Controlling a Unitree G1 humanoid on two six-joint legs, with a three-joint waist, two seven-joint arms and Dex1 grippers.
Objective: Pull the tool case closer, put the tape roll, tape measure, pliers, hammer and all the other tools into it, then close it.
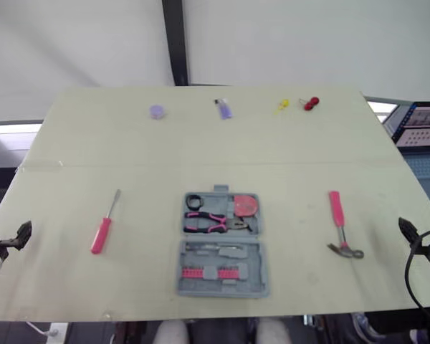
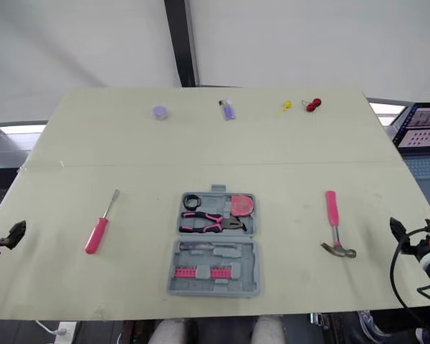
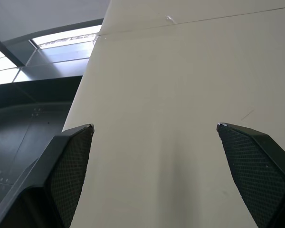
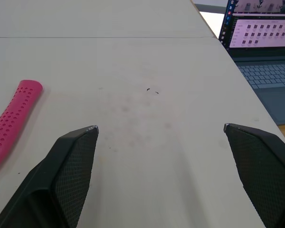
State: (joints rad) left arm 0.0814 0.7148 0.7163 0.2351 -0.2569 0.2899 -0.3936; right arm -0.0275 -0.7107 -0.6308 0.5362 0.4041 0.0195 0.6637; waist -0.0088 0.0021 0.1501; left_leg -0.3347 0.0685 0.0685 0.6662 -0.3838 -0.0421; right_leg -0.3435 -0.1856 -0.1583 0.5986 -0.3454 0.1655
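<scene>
tool case [image 1: 264, 266] lies open near me, with tape roll [image 1: 194, 201], pliers [image 1: 211, 223] and tape measure [image 1: 245, 205] inside. hammer [image 1: 340, 228] at its 3 o'clock and screwdriver [image 1: 102, 231] at 9 need loading, i judge. left gripper [image 3: 154, 125] and right gripper [image 4: 160, 127] are spread wide, empty.

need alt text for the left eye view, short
Open grey tool case at the front middle of the table, pink pliers inside; screwdriver lies to its left, hammer to its right. Left gripper and right gripper flank the table's sides.
</scene>
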